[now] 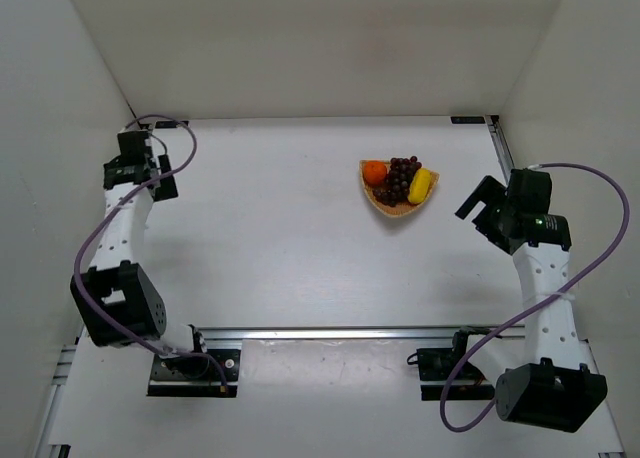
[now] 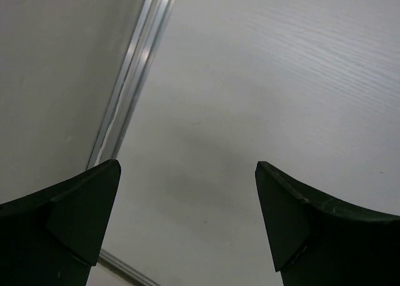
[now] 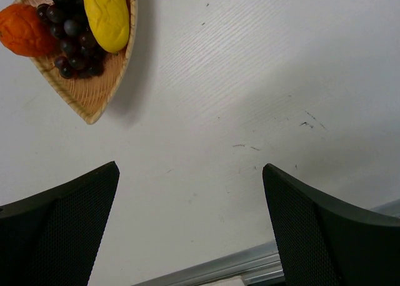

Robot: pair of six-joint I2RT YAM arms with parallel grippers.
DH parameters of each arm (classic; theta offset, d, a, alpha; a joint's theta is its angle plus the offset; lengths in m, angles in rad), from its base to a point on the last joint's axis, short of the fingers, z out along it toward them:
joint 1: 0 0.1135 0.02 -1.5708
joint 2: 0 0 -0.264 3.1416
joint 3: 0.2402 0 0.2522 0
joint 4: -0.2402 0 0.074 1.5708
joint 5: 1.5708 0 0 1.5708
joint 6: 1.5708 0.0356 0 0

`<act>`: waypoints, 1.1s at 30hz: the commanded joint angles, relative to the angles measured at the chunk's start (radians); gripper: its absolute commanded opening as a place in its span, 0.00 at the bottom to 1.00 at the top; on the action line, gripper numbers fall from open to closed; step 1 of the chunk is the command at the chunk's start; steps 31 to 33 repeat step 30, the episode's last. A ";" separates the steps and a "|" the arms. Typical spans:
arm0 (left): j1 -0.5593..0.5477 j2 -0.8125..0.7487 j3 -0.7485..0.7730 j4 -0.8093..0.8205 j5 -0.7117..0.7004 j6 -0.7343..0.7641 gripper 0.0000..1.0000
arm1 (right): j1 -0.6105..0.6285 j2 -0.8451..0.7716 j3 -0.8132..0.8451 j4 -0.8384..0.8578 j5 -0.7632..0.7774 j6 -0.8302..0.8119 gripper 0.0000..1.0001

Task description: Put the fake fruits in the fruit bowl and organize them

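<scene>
Fake fruits (image 1: 398,181) all lie in the fruit bowl (image 1: 397,213) a little right of the table's (image 1: 270,238) centre. We see the orange ball (image 1: 374,171) leftmost, the grape bunch (image 1: 401,177) in the middle and the yellow lemon (image 1: 421,185) rightmost. Near it the right jaws stand wide open, empty. The left jaws gape empty too, well apart at the far left.

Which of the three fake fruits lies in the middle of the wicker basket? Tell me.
The dark purple grape bunch; the round orange ball and yellow oblong lemon flank it.

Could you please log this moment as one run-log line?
orange, grapes, lemon: all in basket | left gripper: open, empty | right gripper: open, empty
</scene>
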 commanded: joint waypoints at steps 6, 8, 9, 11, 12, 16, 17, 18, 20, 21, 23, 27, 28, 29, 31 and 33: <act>0.131 -0.174 -0.138 -0.031 0.099 -0.112 1.00 | -0.005 -0.009 0.013 -0.020 -0.014 0.033 1.00; 0.131 -0.183 -0.138 -0.031 0.099 -0.121 1.00 | -0.005 -0.019 0.013 -0.020 -0.014 0.033 1.00; 0.131 -0.183 -0.147 -0.031 0.108 -0.133 1.00 | -0.005 -0.029 0.013 -0.020 -0.014 0.033 1.00; 0.131 -0.183 -0.147 -0.031 0.108 -0.142 1.00 | -0.005 -0.038 0.013 -0.020 -0.005 0.033 1.00; 0.131 -0.183 -0.147 -0.031 0.119 -0.142 1.00 | -0.005 -0.039 0.001 -0.029 -0.005 0.033 1.00; 0.131 -0.183 -0.158 -0.031 0.119 -0.142 1.00 | -0.005 -0.039 -0.010 -0.029 0.004 0.042 1.00; 0.131 -0.183 -0.167 -0.031 0.119 -0.142 1.00 | -0.005 -0.039 -0.010 -0.029 0.004 0.042 1.00; 0.131 -0.183 -0.167 -0.031 0.128 -0.142 1.00 | -0.005 -0.039 -0.019 -0.029 0.004 0.042 1.00; 0.131 -0.192 -0.167 -0.031 0.128 -0.142 1.00 | -0.005 -0.039 -0.020 -0.029 0.004 0.051 1.00; 0.131 -0.192 -0.167 -0.031 0.128 -0.142 1.00 | -0.005 -0.039 -0.020 -0.029 0.004 0.052 1.00; 0.131 -0.192 -0.167 -0.031 0.128 -0.142 1.00 | -0.005 -0.039 -0.020 -0.029 0.004 0.052 1.00; 0.131 -0.192 -0.176 -0.031 0.128 -0.142 1.00 | -0.005 -0.039 -0.020 -0.010 0.004 0.052 1.00; 0.131 -0.192 -0.176 -0.031 0.128 -0.142 1.00 | -0.005 -0.039 -0.020 0.003 0.004 0.052 1.00; 0.131 -0.192 -0.176 -0.031 0.128 -0.142 1.00 | -0.005 -0.039 -0.020 0.013 -0.005 0.052 1.00; 0.131 -0.192 -0.176 -0.031 0.128 -0.142 1.00 | -0.005 -0.052 -0.032 0.025 -0.005 0.052 1.00; 0.131 -0.192 -0.176 -0.031 0.128 -0.142 1.00 | -0.005 -0.052 -0.032 0.025 -0.005 0.052 1.00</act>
